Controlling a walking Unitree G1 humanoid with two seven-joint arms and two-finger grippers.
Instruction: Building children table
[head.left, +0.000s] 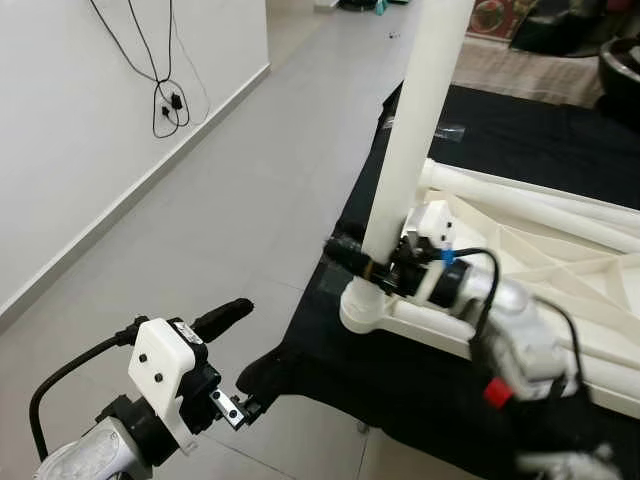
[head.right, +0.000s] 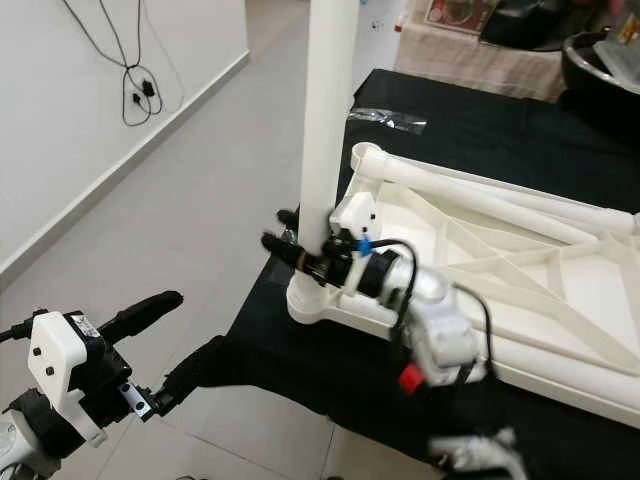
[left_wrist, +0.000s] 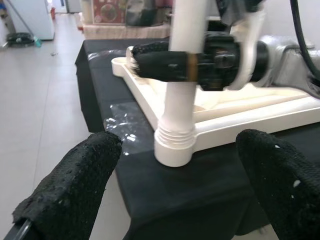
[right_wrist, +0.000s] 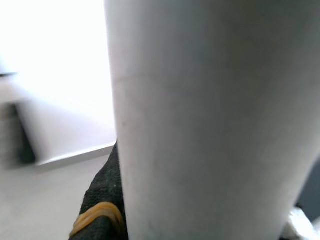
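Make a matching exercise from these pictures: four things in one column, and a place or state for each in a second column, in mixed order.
Things:
1. table leg
2. right gripper
3. left gripper
4. table top

Places or states:
A. open, apart from the table, over the floor
B. lying upside down on the black cloth
C. standing upright in the corner socket
D. shut around the white tube low down

Pairs: 1-C, 2-D, 3-A, 4-B
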